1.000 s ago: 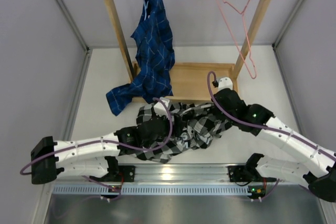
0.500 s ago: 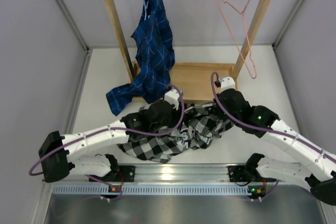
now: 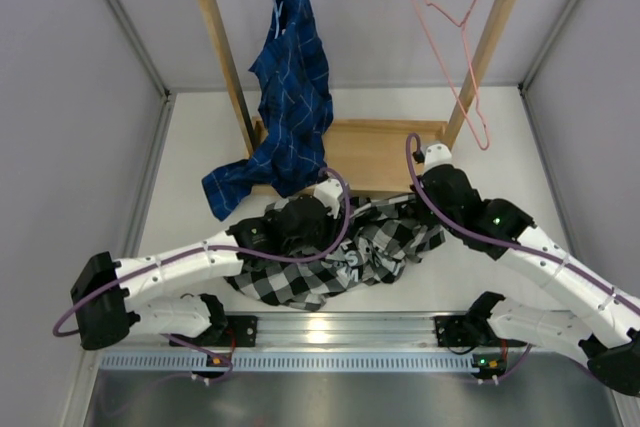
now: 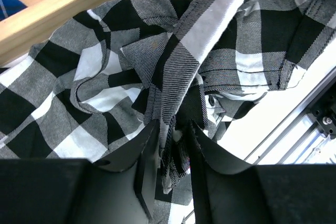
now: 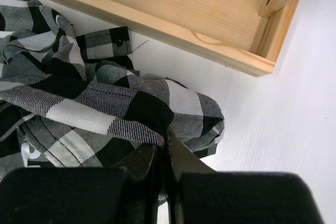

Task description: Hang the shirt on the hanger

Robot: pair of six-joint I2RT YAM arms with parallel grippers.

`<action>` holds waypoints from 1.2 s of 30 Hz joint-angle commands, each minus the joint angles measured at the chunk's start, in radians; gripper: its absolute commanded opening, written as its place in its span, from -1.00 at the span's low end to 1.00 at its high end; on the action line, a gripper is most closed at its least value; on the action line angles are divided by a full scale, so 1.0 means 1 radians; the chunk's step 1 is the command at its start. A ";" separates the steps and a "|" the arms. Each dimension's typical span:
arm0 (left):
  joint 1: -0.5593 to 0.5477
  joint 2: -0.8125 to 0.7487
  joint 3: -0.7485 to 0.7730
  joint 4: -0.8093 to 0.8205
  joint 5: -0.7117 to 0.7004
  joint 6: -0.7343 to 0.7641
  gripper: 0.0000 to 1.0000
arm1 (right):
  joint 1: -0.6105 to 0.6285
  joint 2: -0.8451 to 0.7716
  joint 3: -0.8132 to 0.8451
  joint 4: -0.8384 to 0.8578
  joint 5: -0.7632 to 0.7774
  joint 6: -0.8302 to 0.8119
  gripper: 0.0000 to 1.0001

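Now the left gripper (image 4: 170,141) is over the shirt (image 3: 385,245), jaws narrow with a soft checked fold between them. Shirt lies crumpled on the table (image 3: 190,137) by the wooden rack (image 3: 385,152). Right gripper (image 5: 167,148) is pinched tight on a hem. Both grips look ready for lifting. Thin pink wire hanger (image 3: 462,57) hangs bare.

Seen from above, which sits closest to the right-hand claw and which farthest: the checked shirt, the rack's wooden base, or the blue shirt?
From the right gripper, in the top view:
1. The checked shirt: pinched in it, on the table.
2. The rack base: just beyond, toward the back.
3. The blue shirt: hanging at the rack's left end.
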 commanded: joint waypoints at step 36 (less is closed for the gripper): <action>0.049 0.076 0.086 -0.032 -0.005 -0.003 -0.42 | -0.043 -0.001 0.061 0.050 -0.138 -0.036 -1.00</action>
